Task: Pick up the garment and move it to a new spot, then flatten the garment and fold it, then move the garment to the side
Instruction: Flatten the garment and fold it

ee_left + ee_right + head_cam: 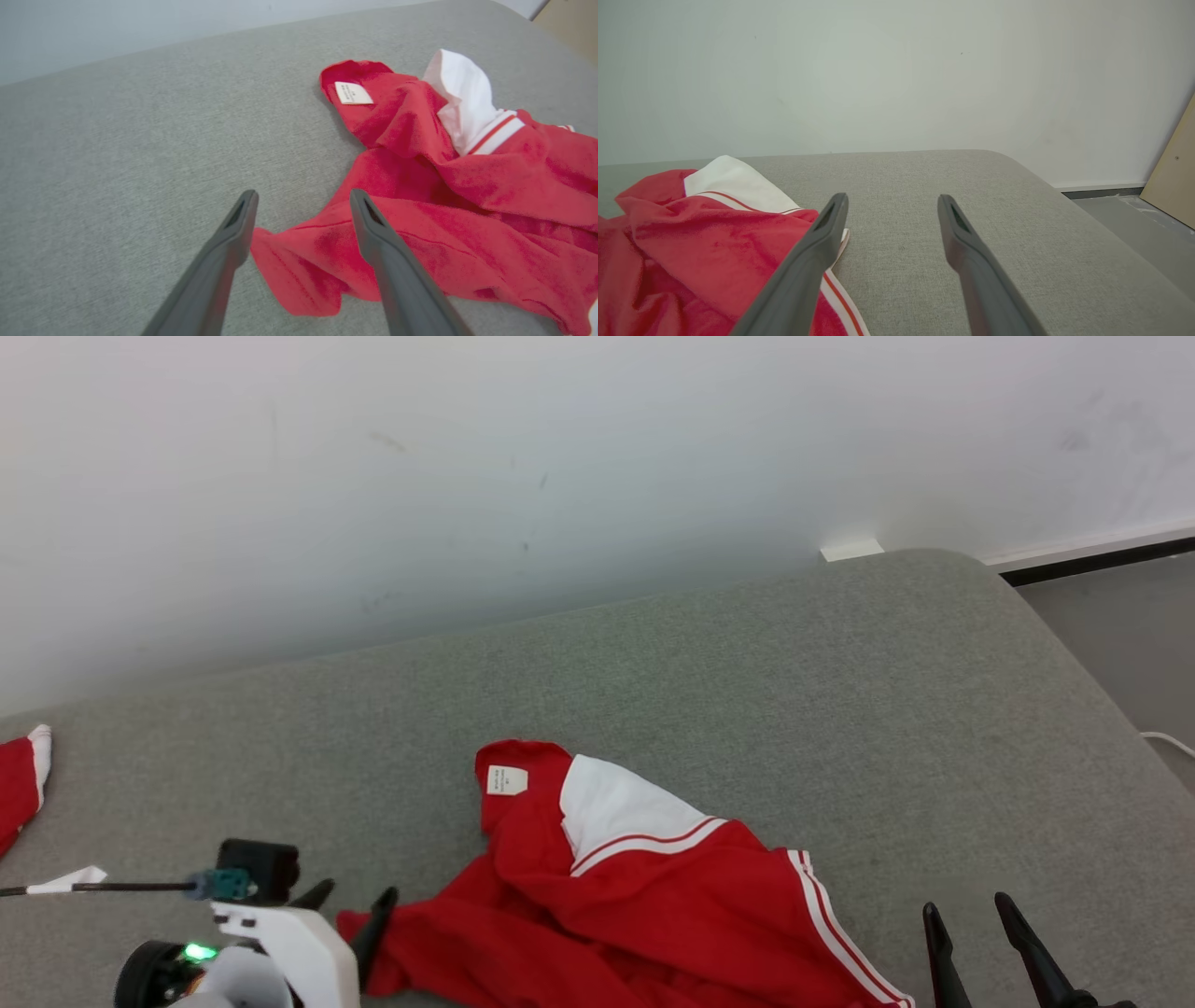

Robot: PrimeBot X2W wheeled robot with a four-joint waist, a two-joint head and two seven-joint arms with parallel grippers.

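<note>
The garment (616, 896) is red with white panels and white stripes. It lies crumpled on the grey table near the front edge, a small white label facing up. My left gripper (353, 902) stands open at the garment's left corner. In the left wrist view that red corner (303, 261) lies between and under the spread fingers of the left gripper (302, 201), which hold nothing. My right gripper (971, 910) is open to the right of the garment, over bare table. In the right wrist view the garment (691, 242) lies left of the right gripper (891, 201).
The grey fabric-covered table (747, 691) runs back to a white wall. Another red and white cloth (21, 784) pokes in at the left edge. The table's rounded right edge drops to the floor (1120, 635), where a tan board (1174, 182) leans.
</note>
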